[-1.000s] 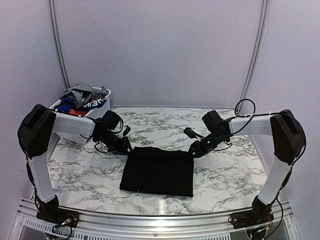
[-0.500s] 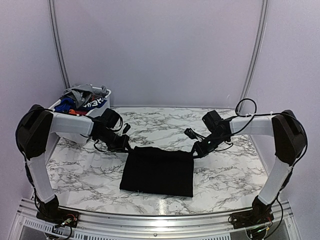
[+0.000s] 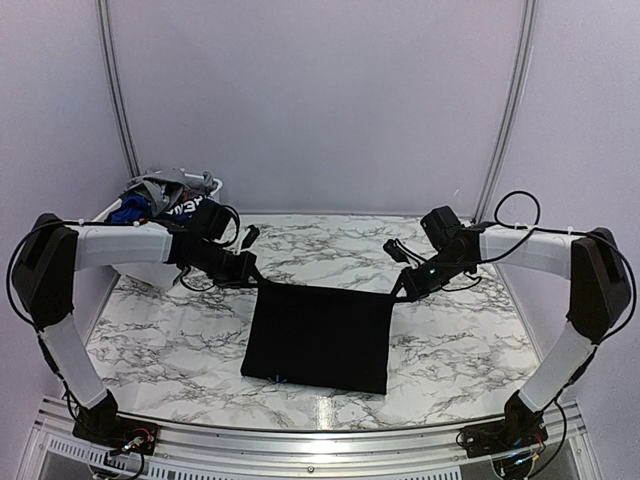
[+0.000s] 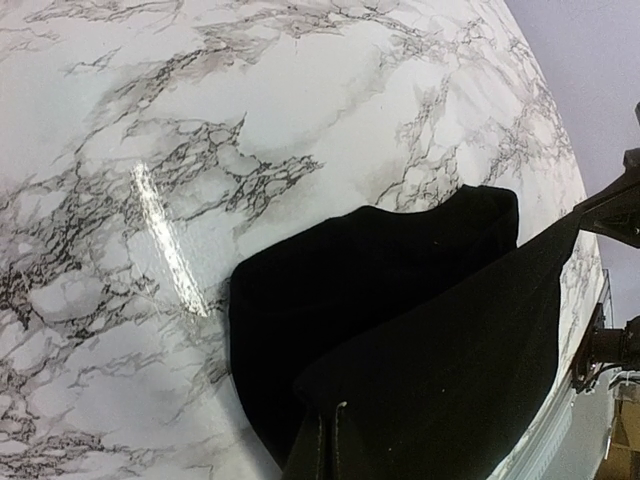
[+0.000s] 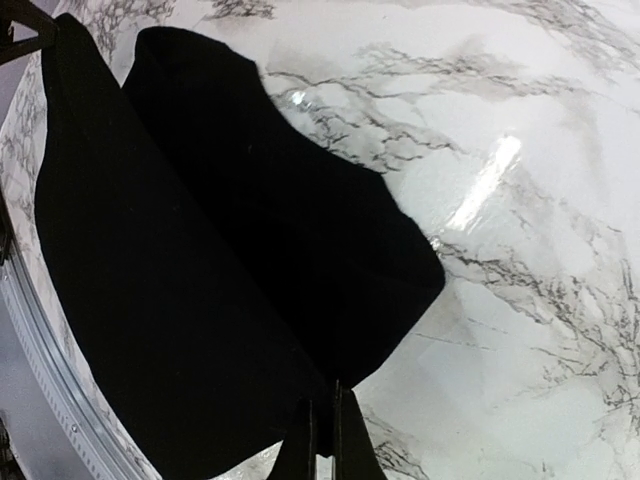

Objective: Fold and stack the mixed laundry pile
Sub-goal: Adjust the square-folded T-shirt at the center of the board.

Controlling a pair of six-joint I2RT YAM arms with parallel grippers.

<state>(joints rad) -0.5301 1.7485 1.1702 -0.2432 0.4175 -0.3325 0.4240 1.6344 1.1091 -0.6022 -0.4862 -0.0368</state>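
Currently, the left gripper (image 3: 257,283) pinches the far-left corner of the black garment (image 3: 320,340); the right gripper (image 3: 398,293) pinches its far-right corner. Its far edge hangs taut above the marble table (image 3: 450,350).

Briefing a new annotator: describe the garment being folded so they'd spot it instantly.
On the marble table, near its middle, lies a black garment, its far corners pinched by the left pincer and right pincer. It is the only cloth on the tabletop and black with a small blue mark at its near edge; the coloured pieces sit in the white basket at the far left.
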